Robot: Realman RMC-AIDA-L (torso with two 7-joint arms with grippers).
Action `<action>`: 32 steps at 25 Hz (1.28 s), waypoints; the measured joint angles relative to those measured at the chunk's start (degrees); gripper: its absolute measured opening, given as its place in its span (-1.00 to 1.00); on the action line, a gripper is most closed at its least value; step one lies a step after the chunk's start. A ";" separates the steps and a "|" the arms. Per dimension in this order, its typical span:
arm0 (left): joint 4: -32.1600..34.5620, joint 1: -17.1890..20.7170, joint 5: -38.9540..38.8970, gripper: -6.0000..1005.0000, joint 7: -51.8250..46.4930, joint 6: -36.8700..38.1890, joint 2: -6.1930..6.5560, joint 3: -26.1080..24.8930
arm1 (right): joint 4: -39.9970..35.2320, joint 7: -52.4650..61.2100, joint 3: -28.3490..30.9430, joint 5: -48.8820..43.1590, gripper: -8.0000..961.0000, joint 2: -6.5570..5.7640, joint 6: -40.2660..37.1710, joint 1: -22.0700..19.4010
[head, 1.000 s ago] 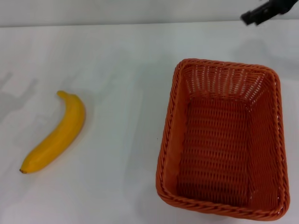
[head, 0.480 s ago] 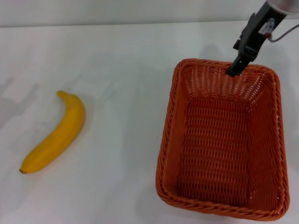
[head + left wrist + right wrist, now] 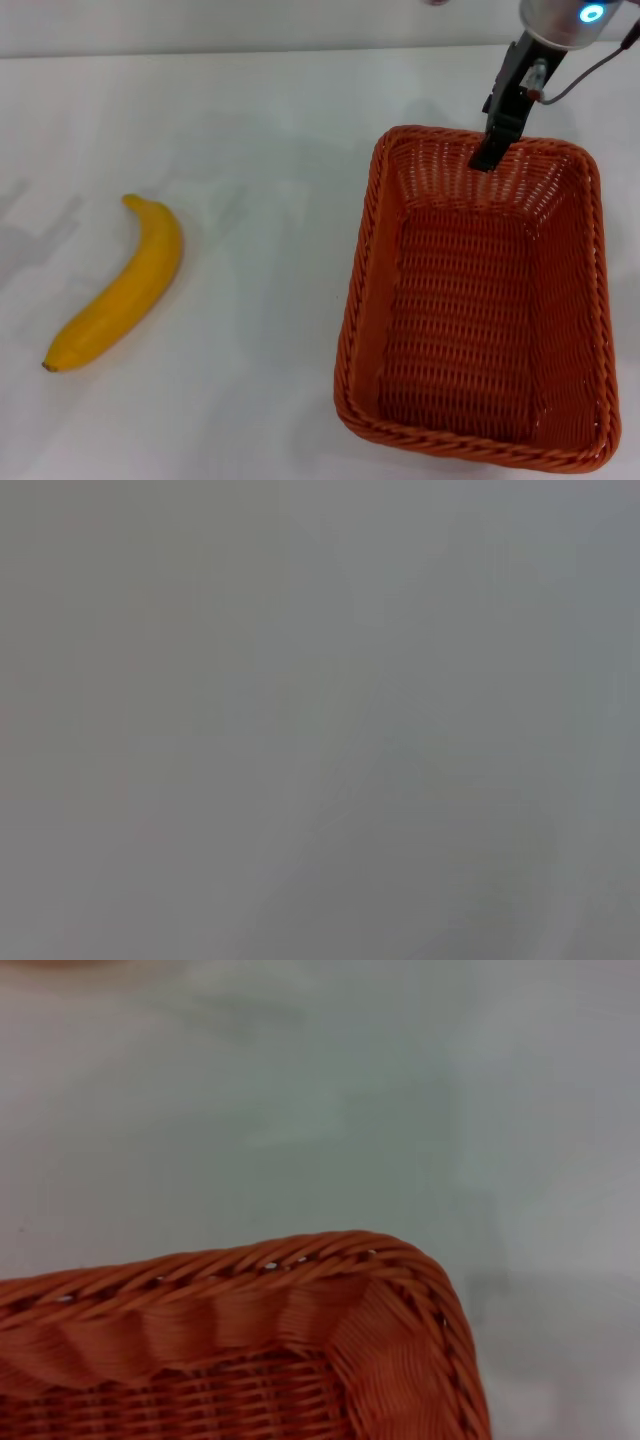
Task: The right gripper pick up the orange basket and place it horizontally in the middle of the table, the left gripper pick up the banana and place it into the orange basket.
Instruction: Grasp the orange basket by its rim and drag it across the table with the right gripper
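Observation:
The orange basket (image 3: pixel 365 260) stands on the right half of the white table (image 3: pixel 270 150), its long side running away from me. My right gripper (image 3: pixel 495 145) reaches down from the top right, its silver body lit blue, and its black tip sits at the middle of the basket's far rim. In the right wrist view a rounded corner of the basket (image 3: pixel 250 1300) shows close up over bare table. The yellow banana (image 3: pixel 125 285) lies alone on the left side, dark tip toward me. The left gripper is out of view; its wrist view is plain grey.
A thin cable (image 3: pixel 590 65) trails from the right gripper's body. Bare white tabletop lies between banana and basket. The table's far edge (image 3: pixel 250 50) runs along the top.
The right gripper came in from the top right corner and dropped to the basket's far rim, then shifted slightly left. Basket and banana have not moved.

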 joint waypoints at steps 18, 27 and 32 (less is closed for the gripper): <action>1.57 0.52 -0.12 0.70 0.41 -1.33 -0.19 -0.02 | 10.05 -0.96 -4.51 -1.05 0.57 0.45 -1.89 3.06; 2.45 0.42 -0.08 0.70 0.42 -2.20 -0.18 0.06 | 10.42 -1.81 -5.06 -0.44 0.49 0.76 0.18 2.38; 3.07 0.42 -0.11 0.69 0.75 -2.79 -0.18 0.06 | 10.05 -1.24 -6.40 -0.16 0.45 0.87 -0.44 1.14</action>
